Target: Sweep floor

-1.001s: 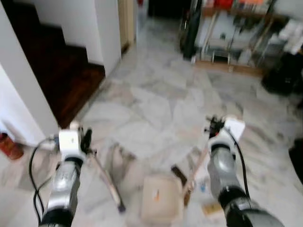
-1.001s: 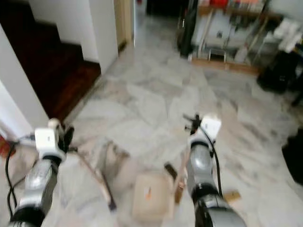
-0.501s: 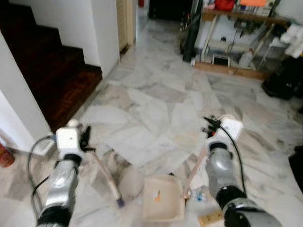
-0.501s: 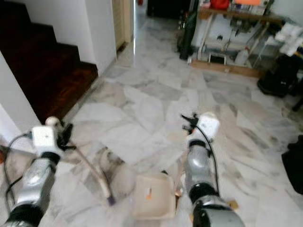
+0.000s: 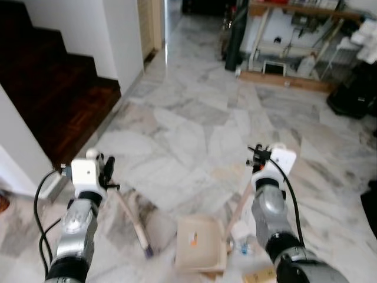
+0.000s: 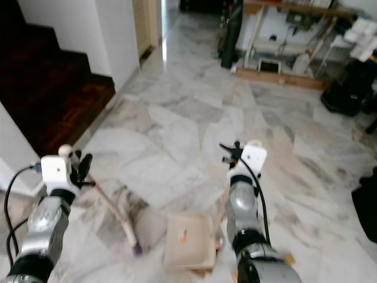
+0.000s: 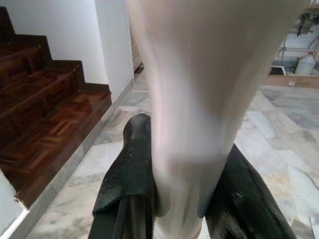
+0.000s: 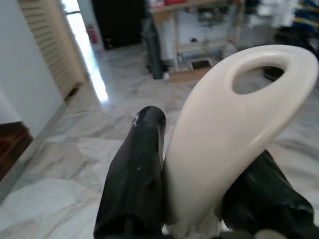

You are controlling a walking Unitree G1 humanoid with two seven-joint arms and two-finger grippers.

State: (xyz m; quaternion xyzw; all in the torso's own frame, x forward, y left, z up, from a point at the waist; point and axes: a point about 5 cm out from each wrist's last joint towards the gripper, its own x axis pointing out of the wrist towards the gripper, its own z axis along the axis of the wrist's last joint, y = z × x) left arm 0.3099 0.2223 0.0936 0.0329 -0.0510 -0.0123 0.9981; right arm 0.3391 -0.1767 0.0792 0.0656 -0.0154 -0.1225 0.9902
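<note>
While camera shifted, dustpan [image 5: 200, 242] stays between broom [image 5: 132, 219] and debris [image 5: 244, 246].

The floor [image 5: 194, 130] under me is white marble, veined in grey with tan patches. My arms are silver, my fingers [image 7: 127, 174] black. The broom handle [image 7: 194, 99] in my left gripper [image 7: 182, 199] is cream-white, as is the looped dustpan handle [image 8: 224, 124] in my right gripper [image 8: 199, 199]. The dustpan [image 5: 201, 243] is beige with a small orange scrap inside. The stairs [image 5: 59, 88] are dark reddish-brown parquet beside white walls [image 5: 82, 26].
</note>
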